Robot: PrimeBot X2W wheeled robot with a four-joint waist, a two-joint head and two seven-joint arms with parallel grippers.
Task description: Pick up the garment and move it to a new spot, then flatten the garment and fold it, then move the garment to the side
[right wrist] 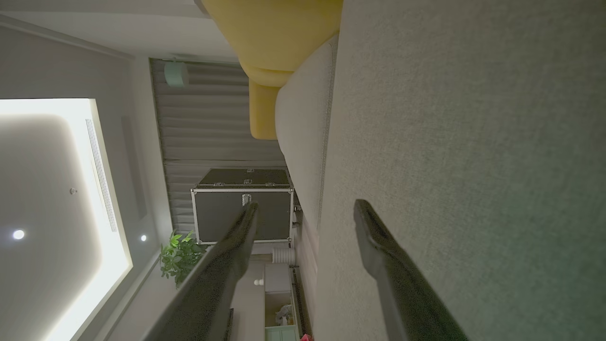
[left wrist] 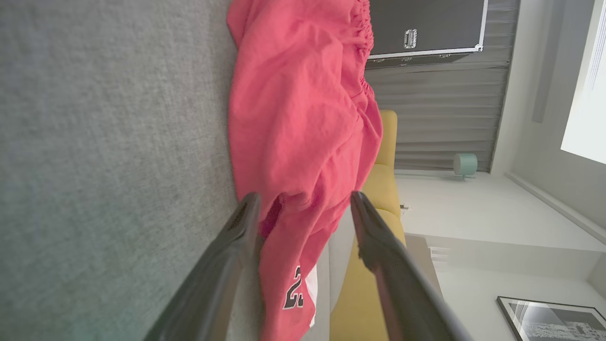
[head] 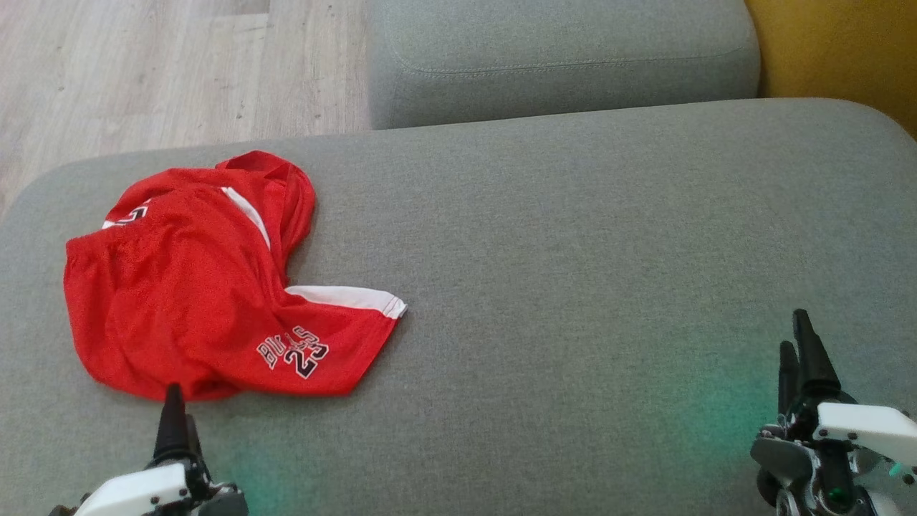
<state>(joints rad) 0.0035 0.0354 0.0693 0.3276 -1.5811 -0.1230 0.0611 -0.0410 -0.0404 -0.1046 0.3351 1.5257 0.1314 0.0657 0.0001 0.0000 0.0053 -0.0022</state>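
1. The shorts [head: 208, 287] are red with white side stripes. A black-and-white "BULLS 23" print sits on the leg nearest the robot.
2. They're rumpled, not flat: one leg spreads out toward the middle, the other is bunched up at the far side, and the gathered waistband is on the left.
3. They lie on the left part of the grey cushion [head: 573, 251].
4. The left tool [left wrist: 304, 196] is low at the near edge of the shorts, fingers wide apart and gripping nothing. Red cloth shows just past the tips, but I can't tell if they touch it.
5. The right tool [head: 794, 330] is over bare cushion at the lower right, well apart from the shorts. It's spread wide too and empty.
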